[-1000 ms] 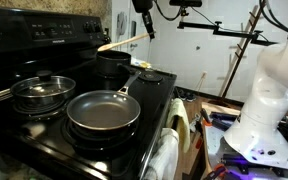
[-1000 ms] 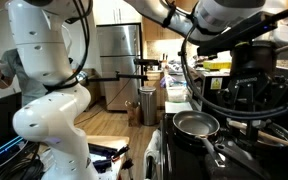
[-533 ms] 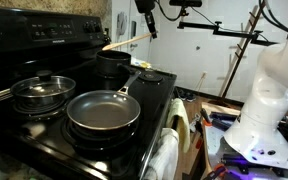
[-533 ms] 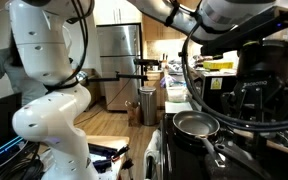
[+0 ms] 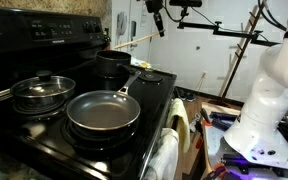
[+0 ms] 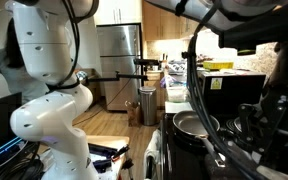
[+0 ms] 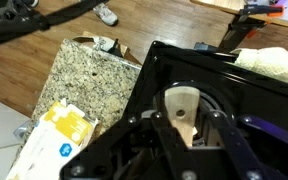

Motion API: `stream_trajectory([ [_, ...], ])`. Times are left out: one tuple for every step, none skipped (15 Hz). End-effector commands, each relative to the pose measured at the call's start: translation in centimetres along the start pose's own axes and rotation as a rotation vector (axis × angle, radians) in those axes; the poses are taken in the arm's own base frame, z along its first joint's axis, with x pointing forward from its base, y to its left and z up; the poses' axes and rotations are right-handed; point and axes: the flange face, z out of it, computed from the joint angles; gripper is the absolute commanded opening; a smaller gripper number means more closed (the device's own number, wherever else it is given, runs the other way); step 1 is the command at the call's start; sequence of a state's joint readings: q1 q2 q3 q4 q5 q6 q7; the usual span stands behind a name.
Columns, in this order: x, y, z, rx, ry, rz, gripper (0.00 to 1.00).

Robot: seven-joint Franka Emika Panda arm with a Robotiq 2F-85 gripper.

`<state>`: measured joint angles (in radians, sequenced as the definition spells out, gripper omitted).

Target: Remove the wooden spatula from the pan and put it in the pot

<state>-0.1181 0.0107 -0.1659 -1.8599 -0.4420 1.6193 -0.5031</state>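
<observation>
My gripper (image 5: 156, 22) hangs high above the back of the stove, shut on the handle of the wooden spatula (image 5: 132, 41). The spatula slants down to the left, and its head hovers above the tall dark pot (image 5: 114, 64) on the back burner. In the wrist view the tan handle end shows between my dark fingers (image 7: 220, 128), with a dark round shape beneath it. The wide dark pan (image 5: 103, 111) sits empty on the front burner, handle pointing back towards the pot. The pan also shows in an exterior view (image 6: 196, 124).
A shiny steel pot with a glass lid (image 5: 42, 91) stands left of the pan. A white towel (image 5: 166, 155) hangs on the oven front. The white robot base (image 5: 258, 143) stands to the right. A granite counter (image 7: 84, 70) with a yellow box (image 7: 59, 140) lies beside the stove.
My gripper has shifted right with the spatula in it. The spatula's head stays over the dark pot. The pan and pots have not moved.
</observation>
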Motion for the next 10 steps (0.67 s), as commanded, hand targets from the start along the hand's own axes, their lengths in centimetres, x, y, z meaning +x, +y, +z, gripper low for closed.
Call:
stream_trajectory([
  [2.1, 2.0, 0.7, 0.042, -0.032, -0.108, 0.07],
  [2.9, 2.2, 0.8, 0.033, -0.056, -0.139, 0.07],
  [3.5, 2.4, 0.8, 0.026, -0.07, -0.155, 0.07],
  [4.2, 2.6, 0.7, 0.013, -0.095, -0.167, 0.07],
  [4.8, 2.8, 0.5, 0.003, -0.107, -0.193, 0.07],
  [5.4, 2.8, 0.3, -0.008, -0.121, -0.213, 0.07],
  [6.1, 2.9, 0.2, -0.025, -0.127, -0.235, 0.07],
  [6.9, 2.9, 0.2, -0.045, -0.119, -0.263, 0.07],
  [7.5, 3.0, 0.3, -0.058, -0.112, -0.292, 0.07],
  [8.1, 3.0, 0.5, -0.065, -0.111, -0.312, 0.07],
])
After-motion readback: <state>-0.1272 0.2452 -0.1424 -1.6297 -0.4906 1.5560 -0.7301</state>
